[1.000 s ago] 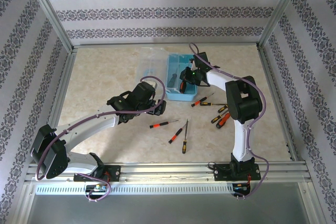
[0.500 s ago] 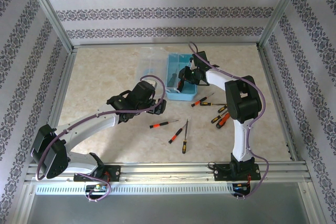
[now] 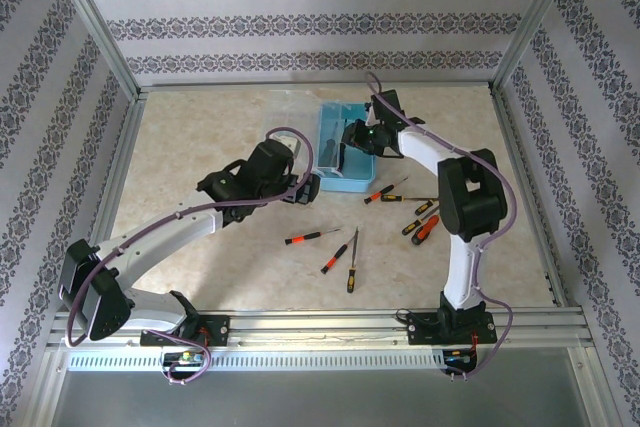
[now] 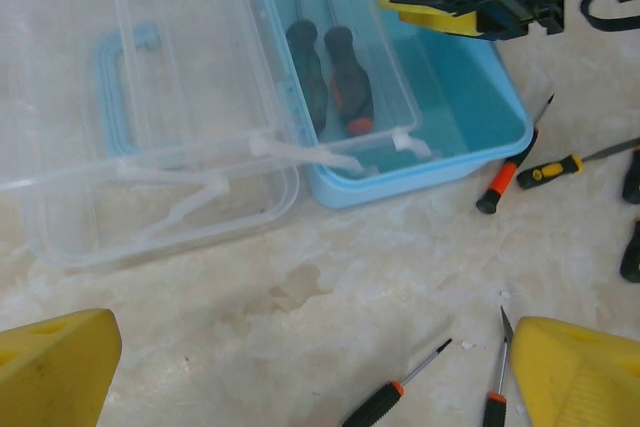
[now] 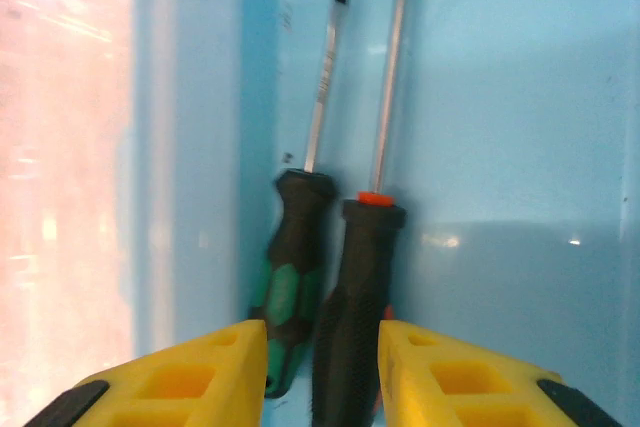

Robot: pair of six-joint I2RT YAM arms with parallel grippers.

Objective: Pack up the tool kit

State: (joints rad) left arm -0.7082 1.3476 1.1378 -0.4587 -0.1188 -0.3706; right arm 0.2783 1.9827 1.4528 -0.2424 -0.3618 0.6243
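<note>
- The right gripper (image 5: 322,339) has loosened over the blue tool box (image 3: 352,185). Its yellow fingers (image 5: 215,362) now stand part-open on either side of the black-handled screwdriver (image 5: 355,287) with the orange collar, and a gap shows on the left side.
- That screwdriver lies flat along the box's left side, just beside the green-handled screwdriver (image 5: 290,277). It looks released rather than held, so this placement appears done.
- The left arm has risen a little beside the box. Its left gripper (image 3: 305,187) hangs over the bench (image 3: 200,147) with the jaws spread fully wide and nothing between them.
- The clear lid (image 4: 180,97) lies open beside the box, so the box is not yet closed.
- Several loose screwdrivers (image 3: 310,237) remain on the bench in front of the box and to its right. The packing is therefore judged early to midway, and the next move is likely the right gripper coming down on the nearest one.
- No brand, label or writing can be read on the box, the lid, the tools or the arms.
</note>
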